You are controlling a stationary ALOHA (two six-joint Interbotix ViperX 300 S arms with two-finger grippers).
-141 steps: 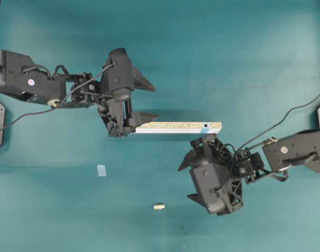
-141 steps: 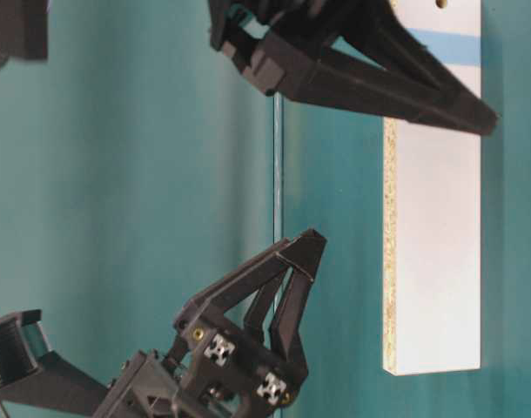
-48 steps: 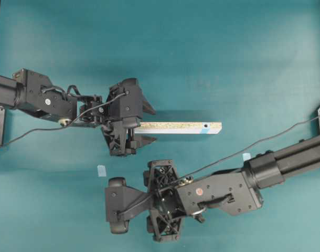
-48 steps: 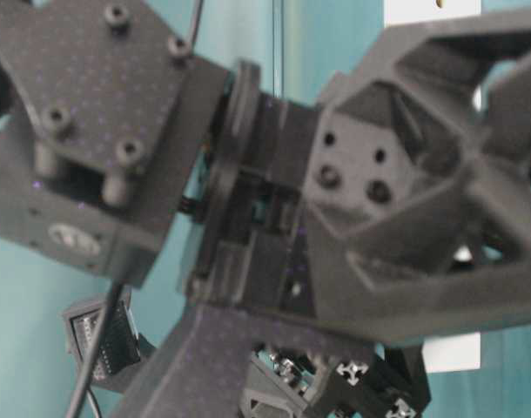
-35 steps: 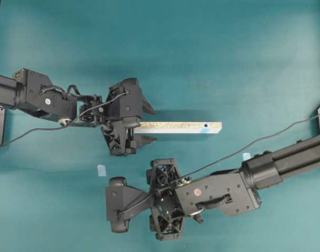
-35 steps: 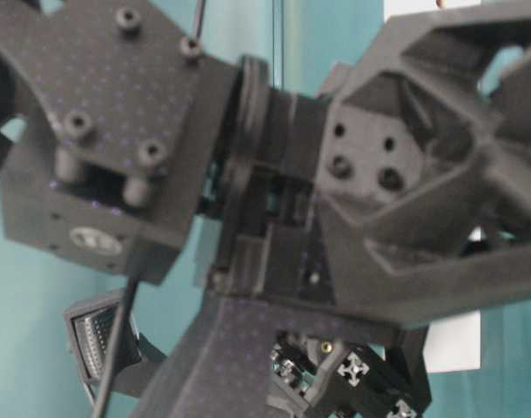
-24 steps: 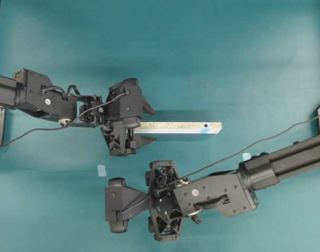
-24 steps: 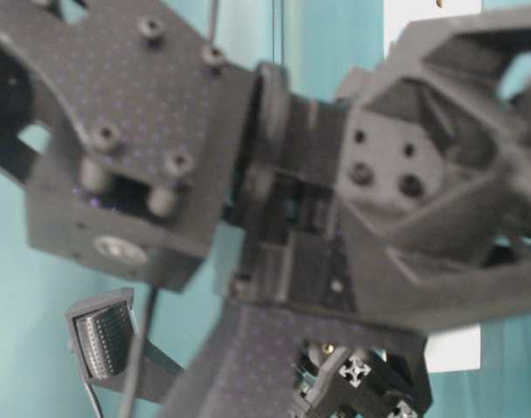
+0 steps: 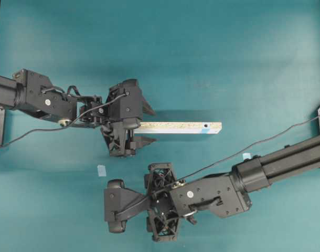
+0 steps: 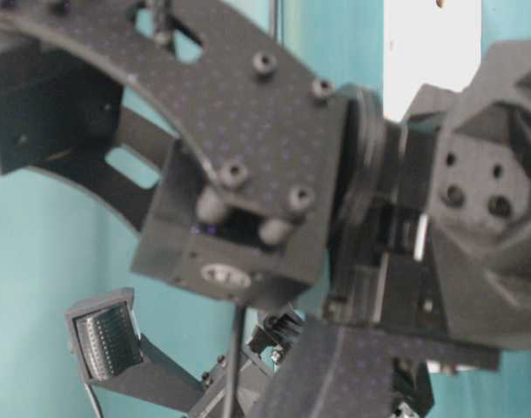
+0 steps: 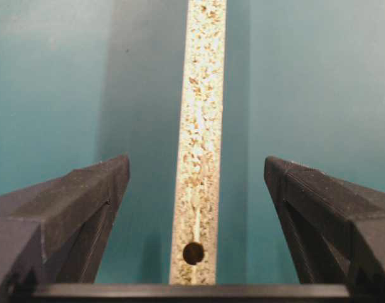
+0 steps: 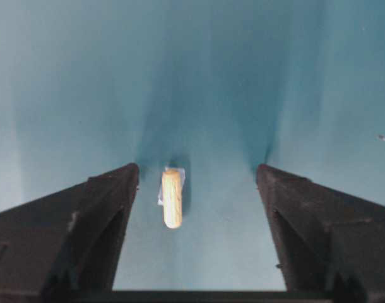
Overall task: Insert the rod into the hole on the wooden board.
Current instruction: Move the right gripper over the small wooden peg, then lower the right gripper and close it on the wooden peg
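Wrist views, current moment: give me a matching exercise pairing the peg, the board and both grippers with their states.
Things:
1. short cream wooden dowel peg
2. long narrow speckled particleboard strip
3. left gripper
4. right gripper

States:
A. open, straddling the strip's end that has a dark hole
B. lying flat on the teal table, not held
C. open, fingers either side of the peg
D. running away from the camera between two black fingers

Pairs: 1-B, 2-D, 3-A, 4-C

From overhead, the right arm (image 9: 202, 197) hides the rod. In the table-level view, blurry arm parts cover most of the wooden board (image 10: 431, 52), and its top is cut off.
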